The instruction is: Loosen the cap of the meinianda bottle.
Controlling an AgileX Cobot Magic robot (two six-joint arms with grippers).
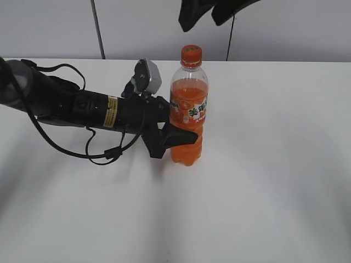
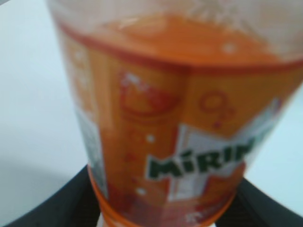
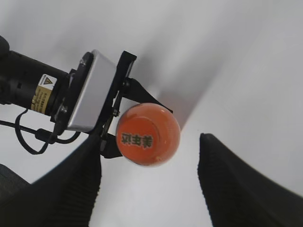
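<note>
The meinianda bottle (image 1: 189, 109) stands upright on the white table, full of orange liquid, with its orange cap (image 1: 191, 56) on. My left gripper (image 1: 178, 137) reaches in from the left and is shut on the bottle's lower body. In the left wrist view the label (image 2: 180, 118) fills the frame between the two fingers of the left gripper (image 2: 165, 208). My right gripper (image 1: 211, 13) hangs open above the cap, apart from it. In the right wrist view the cap (image 3: 147, 135) shows from above, between the spread fingers of the right gripper (image 3: 151, 189).
The white table (image 1: 274, 181) spreads around the bottle. The left arm with its cables (image 1: 71, 109) lies across the left half. The left wrist camera box (image 3: 90, 90) sits close beside the bottle's neck. A grey wall (image 1: 274, 27) stands behind.
</note>
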